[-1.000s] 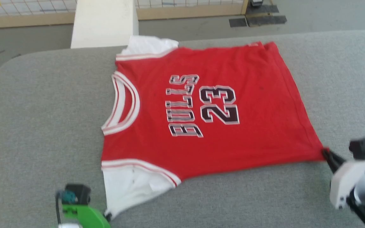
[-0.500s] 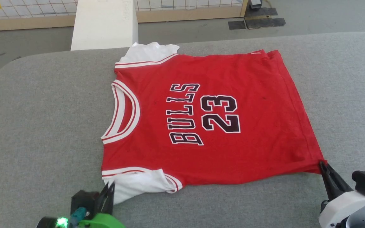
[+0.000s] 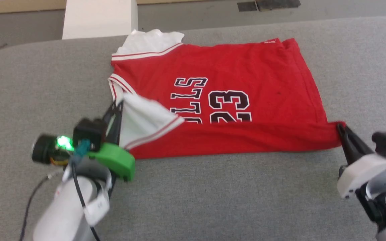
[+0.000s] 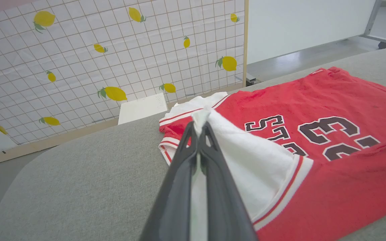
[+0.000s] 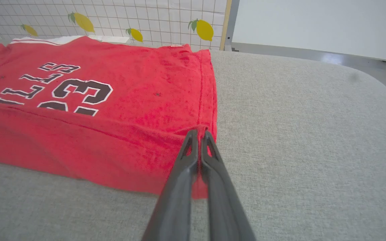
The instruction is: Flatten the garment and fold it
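The garment (image 3: 246,77), a red jersey with black lettering, lies on the grey surface (image 3: 213,194) with its near edge lifted and folded over toward the far side. My left gripper (image 3: 118,103) is shut on the garment's near shoulder corner, whose white inside (image 4: 246,154) faces up. My right gripper (image 3: 339,127) is shut on the garment's near hem corner (image 5: 201,130), held above the surface. The fold hides the near part of the "2 (image 5: 79,93)". The far white shoulder (image 3: 149,42) rests flat.
A white block (image 3: 99,16) stands beyond the far edge of the grey surface, near the garment's far shoulder. A lemon-patterned panel (image 4: 95,60) and a white board (image 5: 313,23) stand behind. Bare grey surface (image 5: 313,150) lies to the right and in front.
Both grippers have lifted the garment's near edge and carried it away from me, over the lettering. The near half now drapes over the near part of the "2". The camera has tilted down.
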You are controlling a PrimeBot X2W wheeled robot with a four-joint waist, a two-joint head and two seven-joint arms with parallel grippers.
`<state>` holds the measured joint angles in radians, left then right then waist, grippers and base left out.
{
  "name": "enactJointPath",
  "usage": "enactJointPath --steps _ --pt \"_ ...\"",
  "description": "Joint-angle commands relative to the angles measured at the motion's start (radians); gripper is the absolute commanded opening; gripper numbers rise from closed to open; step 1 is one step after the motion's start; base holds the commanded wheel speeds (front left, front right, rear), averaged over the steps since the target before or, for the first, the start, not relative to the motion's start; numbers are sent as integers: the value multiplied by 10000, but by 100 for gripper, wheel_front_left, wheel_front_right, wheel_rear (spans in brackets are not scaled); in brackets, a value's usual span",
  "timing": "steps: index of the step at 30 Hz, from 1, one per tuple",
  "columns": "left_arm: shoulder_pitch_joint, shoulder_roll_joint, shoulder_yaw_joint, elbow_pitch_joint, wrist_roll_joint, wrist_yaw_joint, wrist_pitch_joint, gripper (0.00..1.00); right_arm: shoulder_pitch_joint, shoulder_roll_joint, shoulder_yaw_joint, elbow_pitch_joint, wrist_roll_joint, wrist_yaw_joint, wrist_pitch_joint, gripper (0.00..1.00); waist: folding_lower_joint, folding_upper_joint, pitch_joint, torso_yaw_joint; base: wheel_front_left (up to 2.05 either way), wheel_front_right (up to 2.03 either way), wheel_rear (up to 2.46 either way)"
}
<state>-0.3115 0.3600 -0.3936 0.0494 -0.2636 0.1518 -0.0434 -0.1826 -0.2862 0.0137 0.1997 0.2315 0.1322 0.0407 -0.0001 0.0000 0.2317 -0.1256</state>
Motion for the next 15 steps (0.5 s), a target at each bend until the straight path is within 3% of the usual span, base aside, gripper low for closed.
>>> enactJointPath --steps 1,7,15 --pt "-566 129 51 206 81 -157 137 0 -433 -74 87 161 67 -15 161 0 1 0 345 -76 0 0 0" --pt "-2026 241 42 1248 -174 -747 992 0 -1740 -279 396 1016 297 -15 774 0 1 0 953 -160 0 0 0" --pt "-2968 252 256 2825 -952 -1068 2672 0 -3316 -458 903 2284 1032 -15 2050 0 1 0 1762 -221 0 0 0"
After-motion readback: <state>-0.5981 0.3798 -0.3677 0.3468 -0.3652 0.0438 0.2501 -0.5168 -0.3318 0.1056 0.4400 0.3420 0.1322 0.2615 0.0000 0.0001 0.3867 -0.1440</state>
